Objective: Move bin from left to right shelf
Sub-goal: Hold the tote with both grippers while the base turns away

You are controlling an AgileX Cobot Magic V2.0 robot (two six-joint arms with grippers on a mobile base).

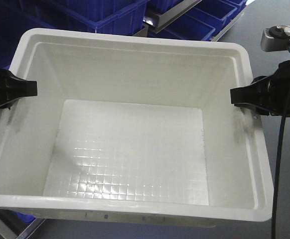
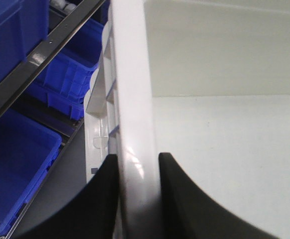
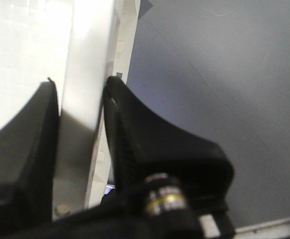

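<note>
The bin point(image 1: 130, 41) fills the front view, open side up and empty, its grid-textured floor and smooth walls catching the light. I would judge it light for its size but bulky, with a thick stiff rim and thinner walls that may flex a little under load. The plastic looks glossy, so likely slippery to a narrow pinch. The rim is the sensible place to take hold, and that is where it is held. The left gripper point(image 1: 28, 88) is closed on the middle of the bin's left rim, one finger inside the wall and one outside against the ribbed lip. The right gripper point(image 1: 237, 94) is clamped the same way on the opposite rim. With only two opposed pinch points the bin could swing about the line between them, so both arms should keep level and move together. Whether the bin rests on anything underneath cannot be told. Beyond its far edge sit blue totes point(image 1: 110, 15) on a rack with a dark metal rail point(image 2: 45, 50). Off its right side there is only a plain grey surface point(image 1: 287, 199). The right shelf cannot be made out.
</note>
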